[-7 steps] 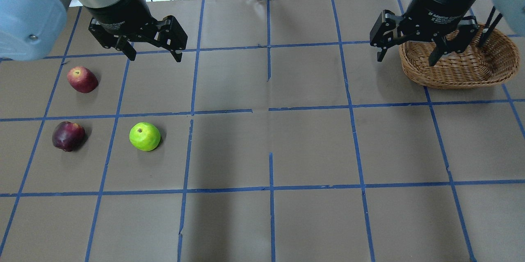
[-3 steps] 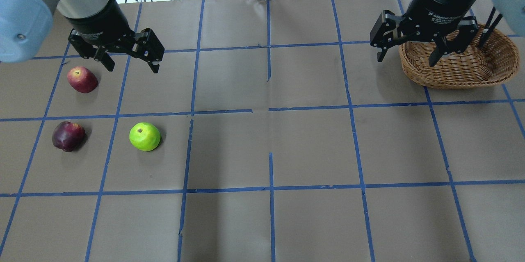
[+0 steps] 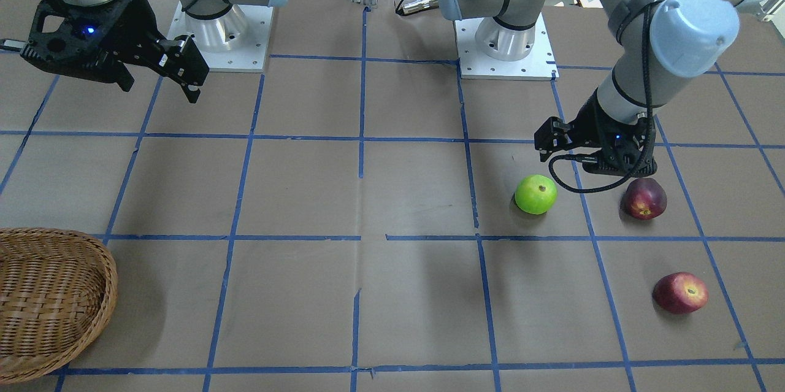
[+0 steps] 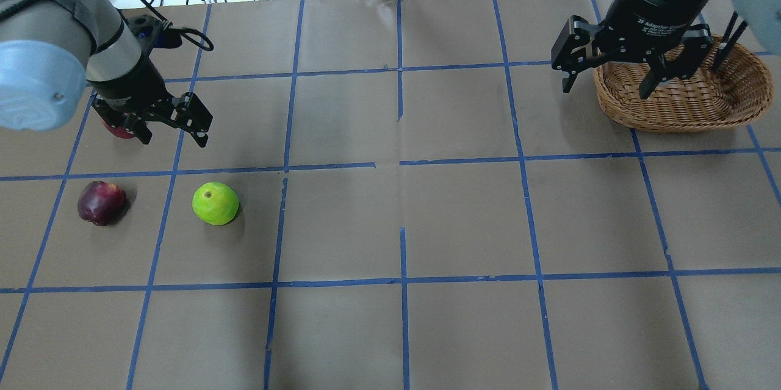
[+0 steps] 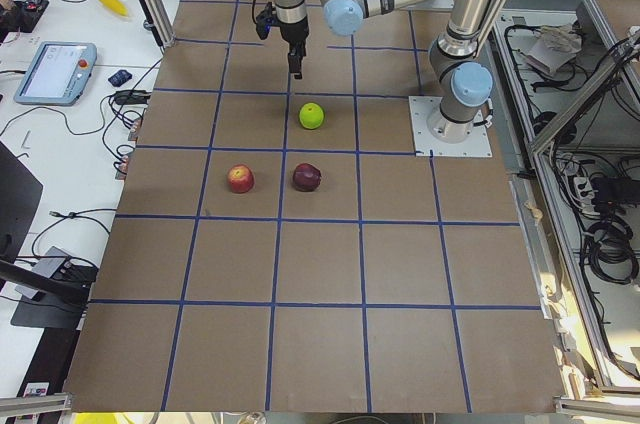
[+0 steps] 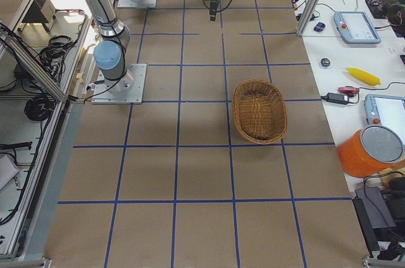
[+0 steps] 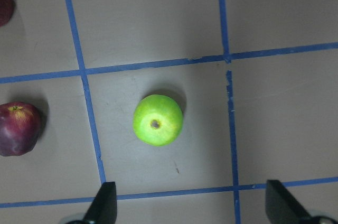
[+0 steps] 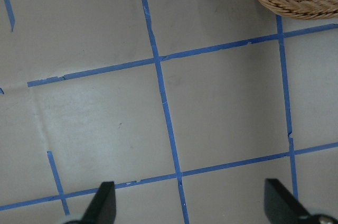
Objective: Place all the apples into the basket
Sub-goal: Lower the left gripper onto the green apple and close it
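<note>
Green apple [image 7: 158,120] ahead of left gripper [image 7: 193,205], apart from spread fingers [image 7: 105,205].

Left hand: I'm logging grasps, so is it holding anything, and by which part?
Nothing is held. The left hand hangs open above the table, and the green apple lies free on the table.

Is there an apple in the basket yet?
No, the basket holds nothing, and the green apple, dark red apple and lighter red apple all sit on the table.
</note>
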